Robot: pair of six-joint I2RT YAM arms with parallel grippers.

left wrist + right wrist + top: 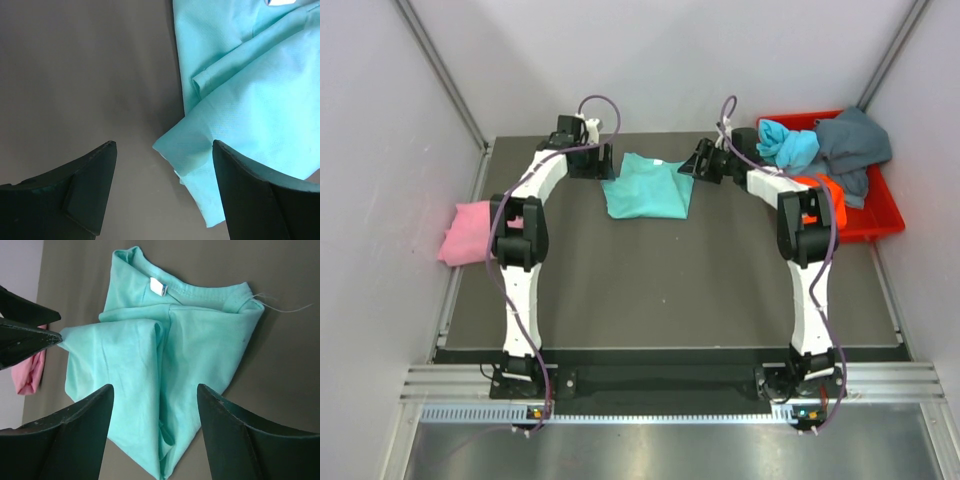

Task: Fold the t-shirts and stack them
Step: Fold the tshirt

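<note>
A dark grey worktop (pixel 670 290) seen from above. At its far right corner sits a red plastic bin (pixel 882 218) holding three crumpled t-shirts. A dark grey-blue one (pixel 855 145) drapes over the far rim, a light blue one (pixel 788 143) is bunched at the bin's left end, and an orange one (pixel 826 188) lies nearer, partly hidden by the right arm (pixel 800 225). A teal t-shirt (pixel 648 187) lies loosely folded on the far middle of the worktop, between the two hands. A pink t-shirt (pixel 468 230) is bunched at the left edge. The left hand (pixel 164 145) is spread wide, a teal corner lying between its fingers. The right hand (pixel 155 387) hangs spread above the teal shirt, gripping nothing.
</note>
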